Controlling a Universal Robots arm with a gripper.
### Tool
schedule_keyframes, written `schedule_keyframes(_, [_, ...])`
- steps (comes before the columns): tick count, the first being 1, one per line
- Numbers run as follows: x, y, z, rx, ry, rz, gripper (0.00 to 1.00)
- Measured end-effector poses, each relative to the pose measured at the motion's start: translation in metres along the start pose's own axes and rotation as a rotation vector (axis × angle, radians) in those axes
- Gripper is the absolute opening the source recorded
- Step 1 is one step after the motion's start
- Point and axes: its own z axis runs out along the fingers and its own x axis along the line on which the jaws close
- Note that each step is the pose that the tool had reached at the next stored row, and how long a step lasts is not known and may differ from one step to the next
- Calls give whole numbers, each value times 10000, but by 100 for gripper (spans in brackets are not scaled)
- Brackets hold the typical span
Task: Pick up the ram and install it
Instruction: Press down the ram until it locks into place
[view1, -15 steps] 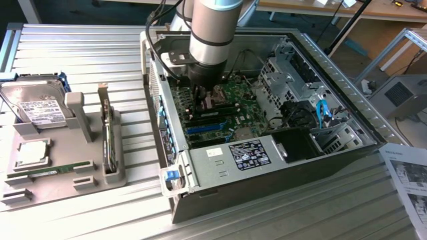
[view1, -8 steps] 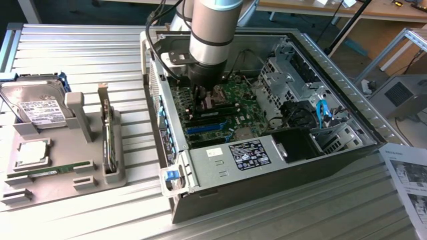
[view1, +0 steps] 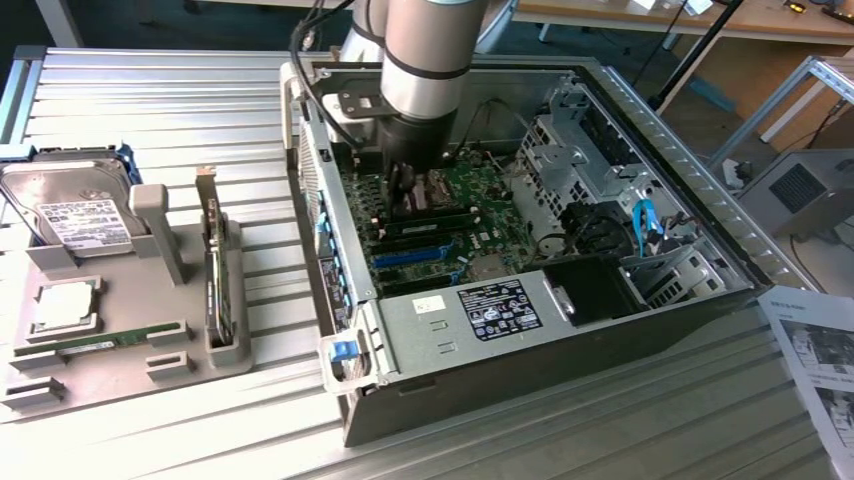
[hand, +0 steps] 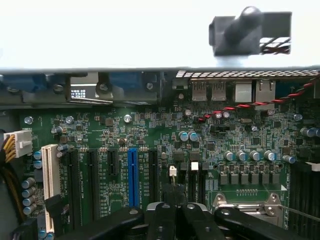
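Observation:
The ram (view1: 96, 345) is a thin green stick lying in a slot of the grey holder tray (view1: 187, 365) at the exterior view's left, far from the arm. My gripper (view1: 407, 195) hangs inside the open computer case (view1: 400, 400), low over the green motherboard (view1: 474, 185) beside the CPU socket. In the wrist view its black fingers (hand: 162, 220) meet tip to tip, shut with nothing between them, above the motherboard (hand: 150, 130). Long black memory slots (view1: 427, 222) lie just in front of the gripper.
The holder tray also carries a hard drive (view1: 80, 215), a CPU (view1: 64, 305) and an upright card with a metal bracket (view1: 214, 270). The case holds a power supply (view1: 467, 310), drive cages (view1: 587, 150) and cables. A printed sheet (view1: 817, 360) lies at the right.

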Motion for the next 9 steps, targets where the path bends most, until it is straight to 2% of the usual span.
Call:
schedule_keyframes(6, [0, -8, -182, 0, 8, -1, 11])
schedule_keyframes(9, [0, -12, -283, 0, 33, -2, 11])
